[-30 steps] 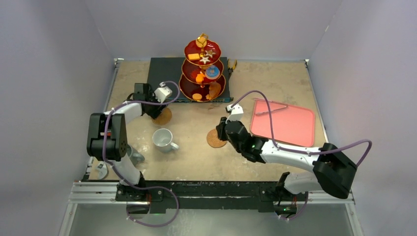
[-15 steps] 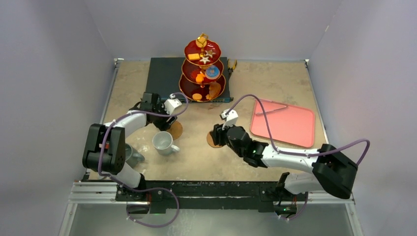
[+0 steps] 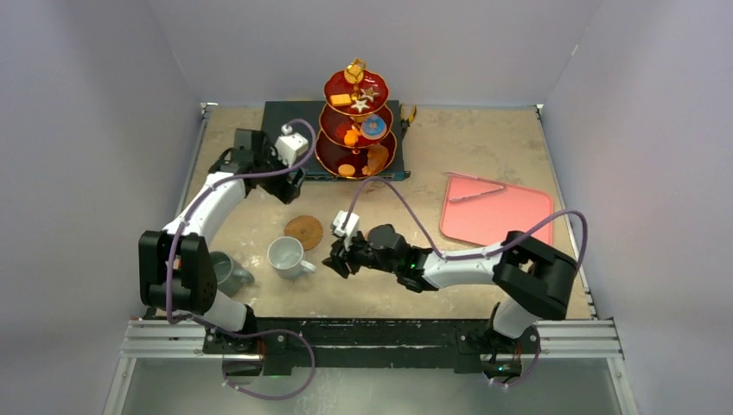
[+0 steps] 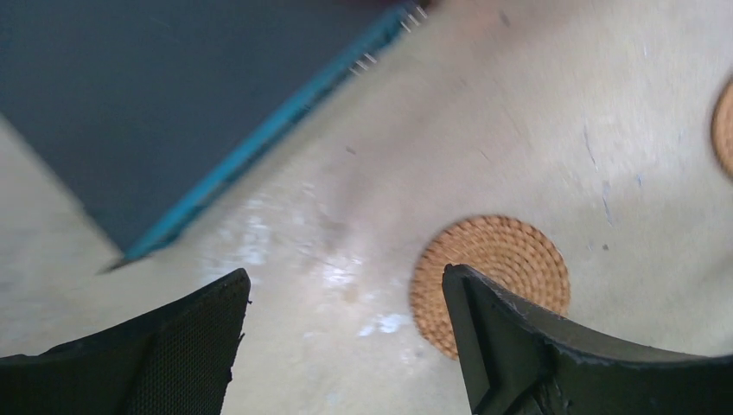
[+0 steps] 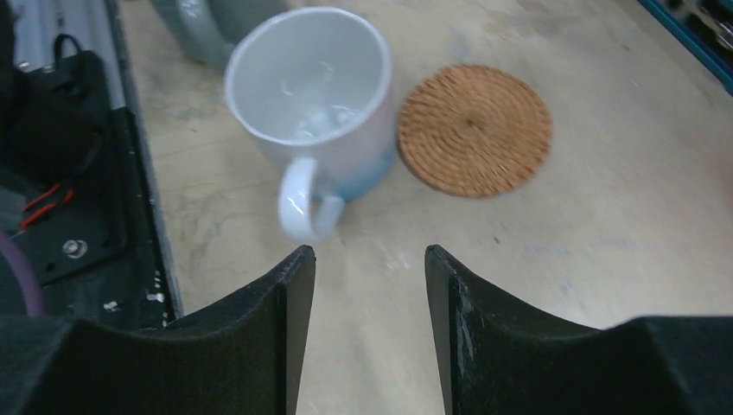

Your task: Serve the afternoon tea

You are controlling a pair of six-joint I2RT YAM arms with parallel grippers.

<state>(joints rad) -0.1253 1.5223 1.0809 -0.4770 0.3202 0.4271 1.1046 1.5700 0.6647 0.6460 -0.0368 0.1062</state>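
The red three-tier stand (image 3: pixel 355 130) holds toy pastries at the back. One cork coaster (image 3: pixel 303 231) lies flat beside the white mug (image 3: pixel 284 255); the grey mug (image 3: pixel 223 270) stands to its left. My left gripper (image 3: pixel 292 192) is open and empty, above the table between the dark box and this coaster (image 4: pixel 493 272). My right gripper (image 5: pixel 370 259) is open and empty, low over the table just short of the white mug's (image 5: pixel 315 112) handle; it also shows in the top view (image 3: pixel 333 262). The second coaster shows only at the left wrist view's right edge (image 4: pixel 724 130).
The flat dark box (image 3: pixel 290 134) lies under and left of the stand. The pink tray (image 3: pixel 501 220) with a thin metal tool on it lies at the right. The arm rail (image 5: pixel 69 173) runs close in front of the mugs.
My left gripper has let go of the coaster beside the white mug and drawn back toward the box. My right arm has swung left from the other coaster toward the white mug.
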